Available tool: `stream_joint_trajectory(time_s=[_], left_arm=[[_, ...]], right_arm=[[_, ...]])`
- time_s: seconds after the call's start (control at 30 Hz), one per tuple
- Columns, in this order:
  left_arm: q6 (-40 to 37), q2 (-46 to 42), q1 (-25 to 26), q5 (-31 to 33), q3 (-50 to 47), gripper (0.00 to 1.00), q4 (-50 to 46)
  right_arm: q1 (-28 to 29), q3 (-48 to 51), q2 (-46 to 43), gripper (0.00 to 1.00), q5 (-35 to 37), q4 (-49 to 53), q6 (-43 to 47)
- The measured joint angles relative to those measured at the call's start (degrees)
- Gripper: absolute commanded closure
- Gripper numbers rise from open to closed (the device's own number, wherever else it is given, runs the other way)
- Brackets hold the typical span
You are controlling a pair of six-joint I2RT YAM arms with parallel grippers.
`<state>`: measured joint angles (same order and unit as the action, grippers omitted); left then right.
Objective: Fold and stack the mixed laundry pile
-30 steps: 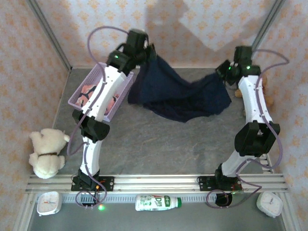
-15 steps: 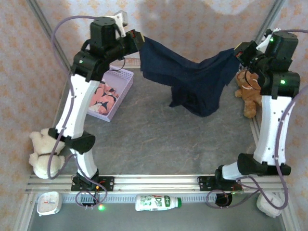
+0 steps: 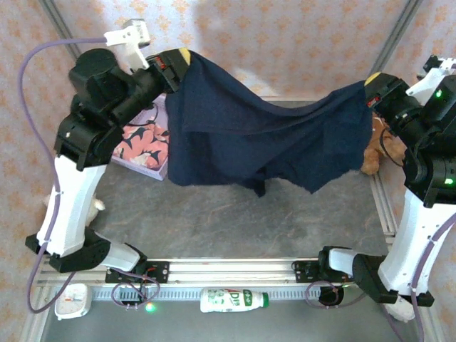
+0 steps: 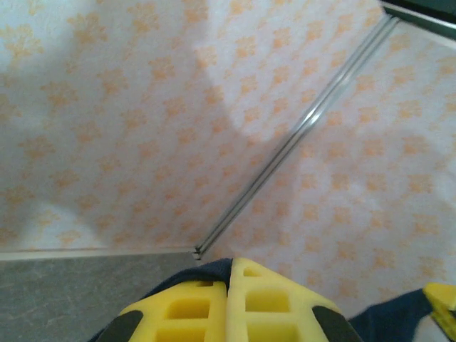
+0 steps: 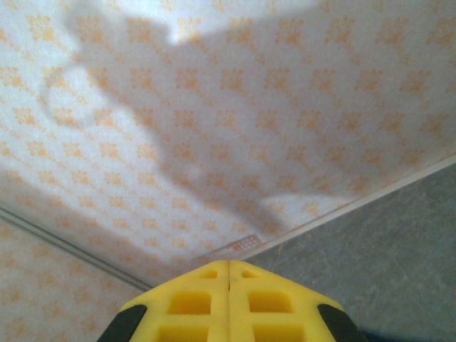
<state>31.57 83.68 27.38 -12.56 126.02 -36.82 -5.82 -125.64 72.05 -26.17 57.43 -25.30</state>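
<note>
Top view: left gripper (image 3: 182, 58) and right gripper (image 3: 372, 80) are each clamping a top corner of the navy garment (image 3: 263, 142), which is hanging spread between them above the table (image 3: 235, 221). Shark-print garment (image 3: 142, 146) is lying in the basket (image 3: 151, 169), far left.
Left wrist: yellow fingers (image 4: 263, 306) are pressing together, navy cloth peeking out beside them.
Right wrist: fingers (image 5: 192, 303) are pressing together.

I have both arms reared up tall and spread wide, wrists pointing toward the back wall. My left gripper (image 3: 179, 58) sits at the far left and my right gripper (image 3: 374, 80) at the far right. Both pairs of yellow fingers (image 4: 265, 303) are pressed flat together, each pinching an edge of the navy garment (image 3: 256, 139).
</note>
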Motion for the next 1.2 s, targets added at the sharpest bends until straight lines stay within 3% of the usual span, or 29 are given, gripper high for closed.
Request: stream_joint_trajectory(time_s=[0.17, 0.37, 0.4, 0.43, 0.47, 0.5, 0.53, 0.63, 0.73, 0.93, 1.07, 1.2], left_arm=[[0.5, 9.33, -2.25, 3.08, 1.33, 1.0, 0.0], [-0.31, 26.12, -6.19, 9.68, 8.87, 0.99, -2.82], [-0.98, 30.1, -6.43, 11.17, 11.61, 0.75, -4.22], [-1.46, 34.4, -6.43, 12.31, 15.23, 0.39, -5.53], [-1.81, 38.71, -6.43, 13.22, 19.19, 0.3, -7.34], [-1.97, 42.99, -6.43, 13.75, 22.84, 0.28, -8.79], [-1.73, 47.74, -6.43, 13.86, 28.28, 0.29, -11.98], [-1.51, 56.61, -6.38, 12.61, 35.26, 0.34, -17.38], [-1.51, 56.52, -6.23, 11.1, 28.74, 0.35, -19.56], [0.09, 40.87, -3.5, 6.88, -0.81, 0.35, -14.29], [1.4, 33.14, 0.59, 4.96, -11.8, 0.36, -9.88], [3.74, 31.34, 4.07, 2.95, -21.27, 0.41, -4.96]], right_arm=[[0.0, -0.48, 8.66, 1.0, 3.39, -5.35, -0.96], [0.04, -0.26, 27.65, 0.98, 8.52, -10.34, -1.22], [0.04, -0.31, 30.86, 0.88, 9.31, -10.38, -1.18], [0.17, -0.83, 34.73, 0.71, 10.01, -10.34, -1.16], [0.2, -1.81, 38.4, 0.44, 10.4, -10.05, -1.14], [0.22, -3.23, 42.21, 0.29, 10.86, -9.49, -0.85], [0.28, -5.33, 45.42, 0.24, 11.23, -8.26, -0.9], [0.48, -8.33, 51.36, 0.2, 12.55, -5.7, -0.11], [0.68, -4.15, 49.62, 0.2, 13.57, -4.37, 0.9], [1.75, 26.84, 29.66, 0.23, 13.49, -6.84, 1.44], [3.23, 44.57, 18.64, 0.24, 12.22, -8.57, 0.85], [4.7, 59.04, 14.6, 0.25, 9.57, -10.88, -0.46]])
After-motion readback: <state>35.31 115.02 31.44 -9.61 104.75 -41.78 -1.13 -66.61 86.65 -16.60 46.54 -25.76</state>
